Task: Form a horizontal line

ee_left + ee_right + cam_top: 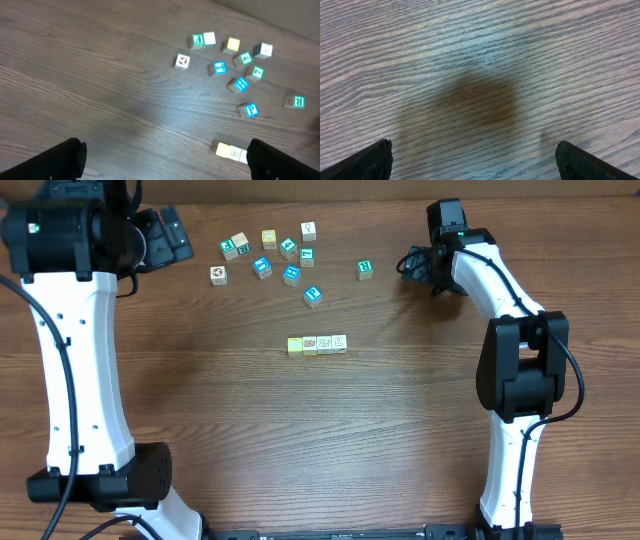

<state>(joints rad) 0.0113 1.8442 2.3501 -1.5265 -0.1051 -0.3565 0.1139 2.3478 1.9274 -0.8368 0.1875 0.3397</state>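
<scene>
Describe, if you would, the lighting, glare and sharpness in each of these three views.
Overhead: even light, crisp; the row of four cubes reads clearly. Left wrist: a pale glare patch on the table, the loose cubes slightly soft. Right wrist: wood grain sharp, a soft dark shadow in the middle, a small glint above it.

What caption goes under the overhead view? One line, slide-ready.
Four touching cubes form a horizontal line on the table; loose cubes lie scattered beyond it.

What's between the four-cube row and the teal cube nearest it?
Only bare tabletop separates the row and that teal cube; the overhead view shows it.
</scene>
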